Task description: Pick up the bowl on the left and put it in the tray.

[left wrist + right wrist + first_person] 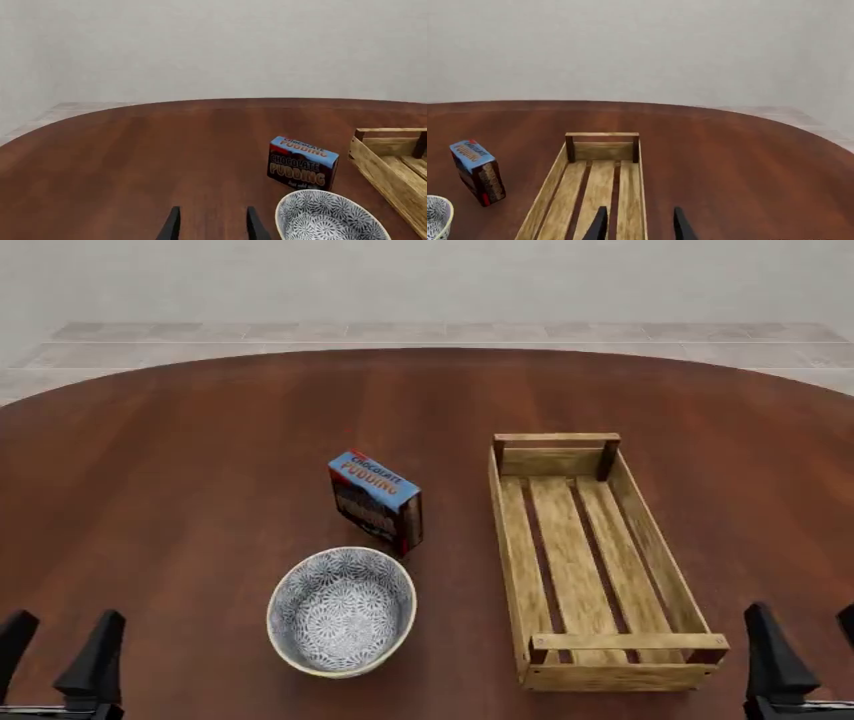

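Note:
The bowl (342, 611) with its blue-and-white floral inside and cream rim sits upright on the table, left of the tray; it also shows in the left wrist view (328, 218) and partly in the right wrist view (436, 216). The tray (587, 558), a long wooden slat crate, lies to the bowl's right with nothing in it (590, 192) (393, 167). My left gripper (54, 645) stands open at the near left edge, apart from the bowl (210, 225). My right gripper (807, 640) stands open at the near right, beside the tray's near end (637, 225).
A blue chocolate pudding box (375, 500) stands upright just behind the bowl, between it and the tray's far end (303, 162) (478, 172). The round brown table (200, 460) stretches away on all sides; a pale wall and floor lie beyond it.

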Motion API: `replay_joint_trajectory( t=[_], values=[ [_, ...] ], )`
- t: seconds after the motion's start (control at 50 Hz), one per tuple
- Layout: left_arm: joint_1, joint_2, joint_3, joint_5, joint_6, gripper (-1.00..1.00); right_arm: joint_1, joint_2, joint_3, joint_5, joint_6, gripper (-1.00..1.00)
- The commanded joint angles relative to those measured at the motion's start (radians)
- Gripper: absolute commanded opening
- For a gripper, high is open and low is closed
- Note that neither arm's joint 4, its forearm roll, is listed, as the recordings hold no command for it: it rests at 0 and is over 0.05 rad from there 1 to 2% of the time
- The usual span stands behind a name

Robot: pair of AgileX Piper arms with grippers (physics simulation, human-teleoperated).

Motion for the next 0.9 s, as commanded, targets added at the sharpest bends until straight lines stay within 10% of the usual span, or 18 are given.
replay_joint_trajectory(
  t=[0.02, 0.9],
  values=[
    [0.0, 0.0, 0.0, 0.0, 0.0, 1.0, 0.033, 0.015, 0.048, -0.049, 0.025, 1.0],
    [0.0, 0.0, 0.0, 0.0, 0.0, 1.0, 0.118, 0.183, 0.046, -0.177, 0.018, 1.0]
  ],
)
